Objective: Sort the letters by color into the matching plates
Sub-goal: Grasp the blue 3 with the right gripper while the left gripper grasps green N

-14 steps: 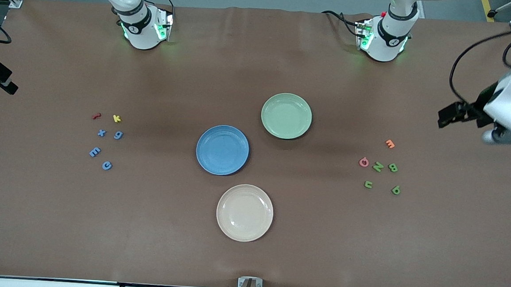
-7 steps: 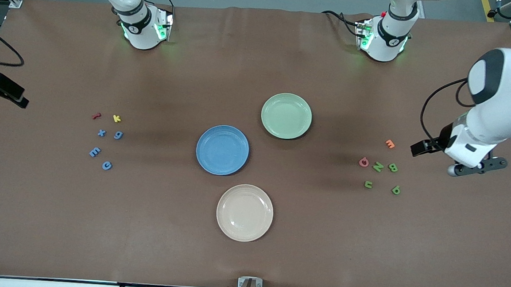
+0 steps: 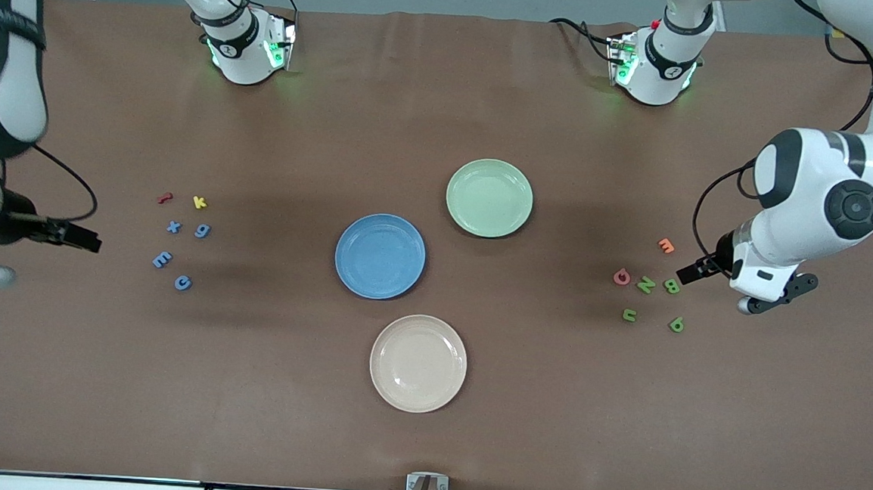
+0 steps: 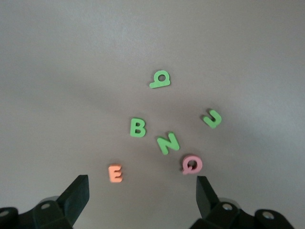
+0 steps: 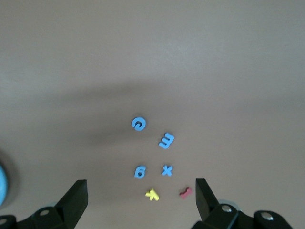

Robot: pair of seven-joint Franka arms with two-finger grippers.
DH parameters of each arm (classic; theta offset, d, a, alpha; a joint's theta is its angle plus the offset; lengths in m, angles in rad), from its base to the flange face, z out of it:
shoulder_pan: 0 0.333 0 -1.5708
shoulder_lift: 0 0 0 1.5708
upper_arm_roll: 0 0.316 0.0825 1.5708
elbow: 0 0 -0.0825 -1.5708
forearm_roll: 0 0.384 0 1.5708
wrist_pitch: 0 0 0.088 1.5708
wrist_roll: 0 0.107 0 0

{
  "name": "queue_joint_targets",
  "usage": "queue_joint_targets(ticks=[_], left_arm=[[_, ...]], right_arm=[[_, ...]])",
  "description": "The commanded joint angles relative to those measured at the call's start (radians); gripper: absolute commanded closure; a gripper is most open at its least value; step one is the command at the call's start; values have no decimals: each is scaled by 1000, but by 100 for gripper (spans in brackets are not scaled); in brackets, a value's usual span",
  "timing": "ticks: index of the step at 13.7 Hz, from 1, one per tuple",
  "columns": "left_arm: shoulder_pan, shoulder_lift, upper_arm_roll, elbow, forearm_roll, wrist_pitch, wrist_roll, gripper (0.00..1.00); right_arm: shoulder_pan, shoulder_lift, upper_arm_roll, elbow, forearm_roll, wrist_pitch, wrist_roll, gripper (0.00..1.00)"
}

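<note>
My left gripper (image 4: 140, 198) spread wide over the green letters (image 4: 138, 128), right gripper (image 5: 140, 198) likewise over blue letters (image 5: 166, 140), brown table (image 3: 424, 441), plates (image 3: 380, 256) mid-table.

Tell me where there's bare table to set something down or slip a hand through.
Bare table lies between the blue letters and the blue plate, and between the green plate and the green letters. The strip nearest the front camera, below the cream plate, is bare too. It is crowded among the three plates and inside each letter cluster.
</note>
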Motion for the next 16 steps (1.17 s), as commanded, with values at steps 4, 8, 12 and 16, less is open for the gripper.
queue_joint_targets(ticks=[4, 8, 12, 16], left_arm=[[-24, 72, -6, -83, 6, 209, -245, 14], [-35, 118, -6, -127, 10, 313, -278, 20], [-35, 161, -6, -135, 13, 354, -281, 23], [-36, 210, -4, -131, 13, 410, -284, 26]], right_arm=[[-56, 20, 8, -213, -12, 246, -124, 0], [-78, 24, 8, -359, -12, 442, -138, 0], [-93, 98, 9, -437, -9, 629, -135, 1], [-93, 172, 11, -437, 4, 677, -125, 3]])
